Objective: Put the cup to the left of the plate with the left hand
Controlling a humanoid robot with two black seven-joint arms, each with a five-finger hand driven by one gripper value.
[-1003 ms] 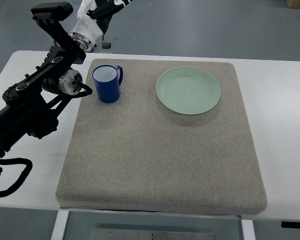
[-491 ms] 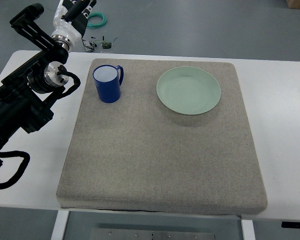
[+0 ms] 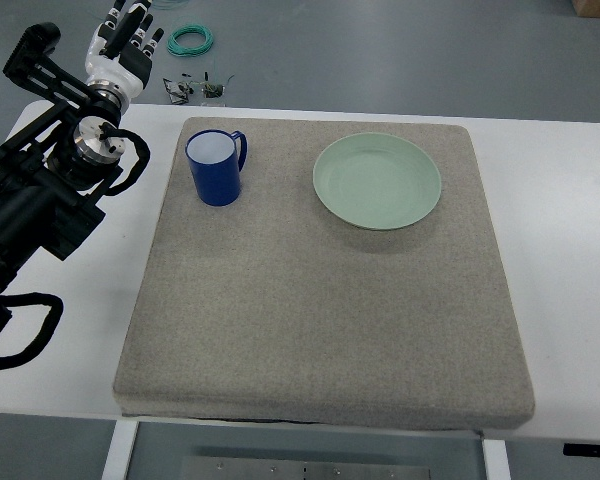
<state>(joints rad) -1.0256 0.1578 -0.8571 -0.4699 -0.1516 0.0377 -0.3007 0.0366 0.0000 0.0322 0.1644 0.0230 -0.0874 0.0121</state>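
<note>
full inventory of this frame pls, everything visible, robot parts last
blue enamel-style cup with white inside: 1, blue, upright on the mat's far-left part, left of the plate, handle toward the plate
pale green round plate: 1, light green, far-right part of the mat, nothing on it
grey felt-like square mat: 1, grey, covers the table's middle
white table: 1, white, under the mat
green coiled cable: 1, green, on the floor beyond the table's far-left edge
small dark bits: a few, dark, on the floor just beyond the table edge; too small to identify
left hand: 1, white with dark fingertips, fingers spread, holding nothing, at the top-left corner, clear of the cup
left arm: 1, black, along the left edge
</note>
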